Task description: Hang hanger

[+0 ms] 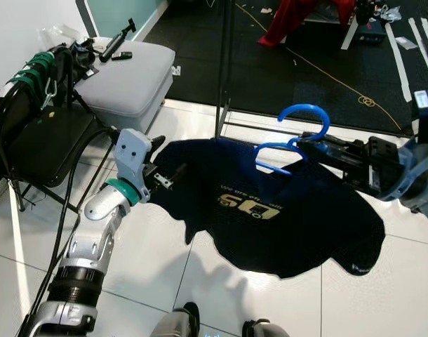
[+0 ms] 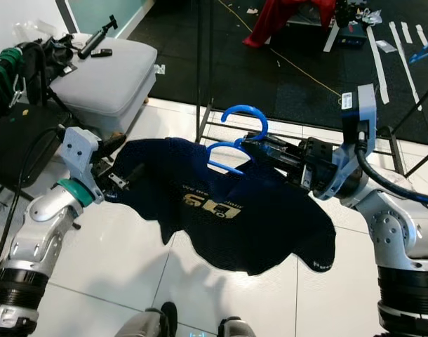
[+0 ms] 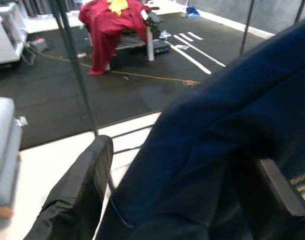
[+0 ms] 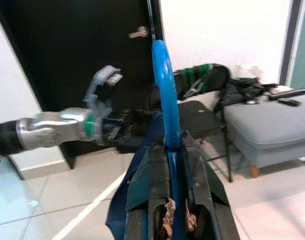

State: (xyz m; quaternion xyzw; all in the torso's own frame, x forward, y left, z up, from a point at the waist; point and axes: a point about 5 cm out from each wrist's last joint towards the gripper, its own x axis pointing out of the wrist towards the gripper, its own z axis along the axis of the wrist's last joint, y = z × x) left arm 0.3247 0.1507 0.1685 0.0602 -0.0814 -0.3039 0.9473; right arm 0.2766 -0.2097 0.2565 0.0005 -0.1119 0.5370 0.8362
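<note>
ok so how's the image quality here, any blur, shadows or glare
Left eye view: sharp; the shirt throws a soft shadow on the glossy white floor. Left wrist view: the dark cloth and near finger are out of focus. Right wrist view: the blue hanger and right gripper are soft, close to the lens; the wall behind is washed out.

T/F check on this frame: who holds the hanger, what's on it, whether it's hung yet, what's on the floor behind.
1. The right claw is shut on the blue hanger. True.
2. A dark T-shirt is draped on the hanger. True.
3. The hanger hook is already over a rail. False: it hangs free in the air.
4. The left claw is away from the shirt. False: its fingers are open around the shirt's edge.
5. A red cloth lies over a low stand on the dark floor behind. True.
</note>
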